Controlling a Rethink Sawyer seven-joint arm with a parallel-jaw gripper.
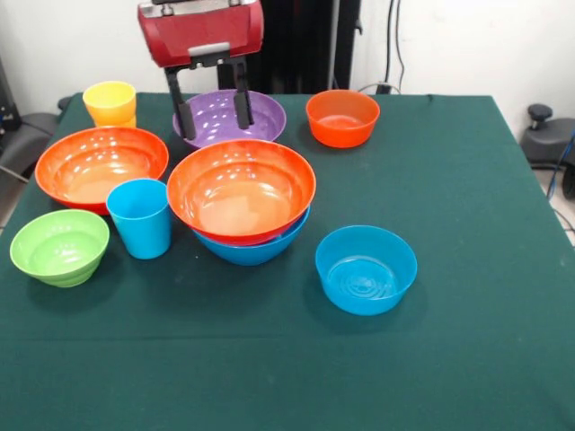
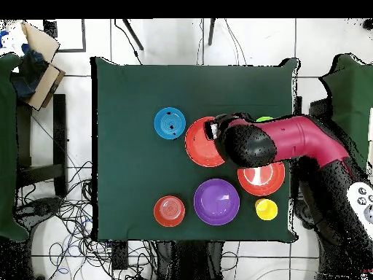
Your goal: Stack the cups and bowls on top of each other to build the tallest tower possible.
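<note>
A large orange bowl [image 1: 241, 189] sits nested in a large blue bowl [image 1: 253, 249] at mid-table, forming a low tower; the same orange bowl [image 2: 197, 146] shows from overhead. My gripper [image 1: 213, 112] hangs open and empty above it. A sky blue cup [image 1: 140, 217] stands upright left of the stack. The yellow cup [image 1: 110, 102] stands at the far left. A medium blue bowl [image 1: 366, 268] rests alone to the right. In the overhead view the arm hides the blue cup.
A second large orange bowl [image 1: 101, 165] and a ribbed lime green bowl [image 1: 59, 246] lie at the left. A small orange bowl [image 1: 342, 118] sits at the back right. The green table [image 1: 467, 341] stretches bare to the front and right.
</note>
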